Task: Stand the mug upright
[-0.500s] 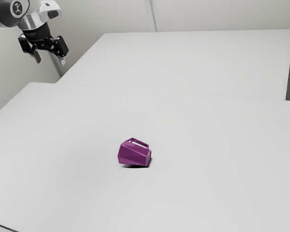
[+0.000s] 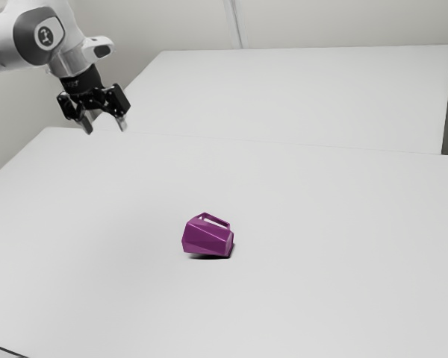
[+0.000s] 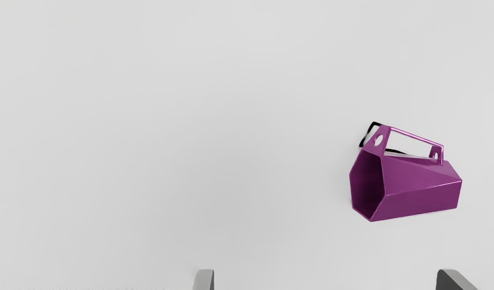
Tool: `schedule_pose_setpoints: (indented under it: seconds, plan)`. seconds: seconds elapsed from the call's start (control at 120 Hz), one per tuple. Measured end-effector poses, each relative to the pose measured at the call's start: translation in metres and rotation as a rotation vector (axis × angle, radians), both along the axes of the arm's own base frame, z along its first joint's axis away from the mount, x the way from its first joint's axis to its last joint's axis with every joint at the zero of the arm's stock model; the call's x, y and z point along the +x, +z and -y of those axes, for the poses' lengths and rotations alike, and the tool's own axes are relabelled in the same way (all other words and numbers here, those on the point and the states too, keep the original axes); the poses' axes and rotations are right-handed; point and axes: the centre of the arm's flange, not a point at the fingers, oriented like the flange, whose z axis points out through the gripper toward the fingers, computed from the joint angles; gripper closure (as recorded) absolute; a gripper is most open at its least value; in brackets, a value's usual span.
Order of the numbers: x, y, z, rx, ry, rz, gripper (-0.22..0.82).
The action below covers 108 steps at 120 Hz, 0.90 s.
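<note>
White bench (image 2: 321, 261): mug (image 2: 207, 240) lies on its side, well in from the exterior view's far edge. Claw (image 2: 106, 129) overhead, wide open, empty.

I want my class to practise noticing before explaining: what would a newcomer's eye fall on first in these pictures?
First, the faceted purple mug, vivid against the pale table, lying on its side with its handle angled upward. Next, at the exterior view's upper left, the black two-finger gripper, open and empty, well away from the mug.
</note>
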Motion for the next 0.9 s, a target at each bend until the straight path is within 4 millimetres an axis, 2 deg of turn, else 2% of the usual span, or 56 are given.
schedule_pose_setpoints:
  seconds: [0.183,0.308,0.45,0.517,0.717,0.9]
  plan:
    - [0.0,-0.08,-0.021,-0.272,0.131,-0.124,0.0]
    - [0.003,-0.13,-0.037,-0.392,0.202,-0.193,0.0]
    - [0.015,-0.178,-0.025,-0.477,0.217,-0.259,0.0]
    - [0.013,-0.201,-0.018,-0.526,0.232,-0.289,0.0]
    - [0.017,-0.243,-0.005,-0.629,0.273,-0.325,0.0]
    - [0.028,-0.271,0.007,-0.689,0.304,-0.323,0.0]
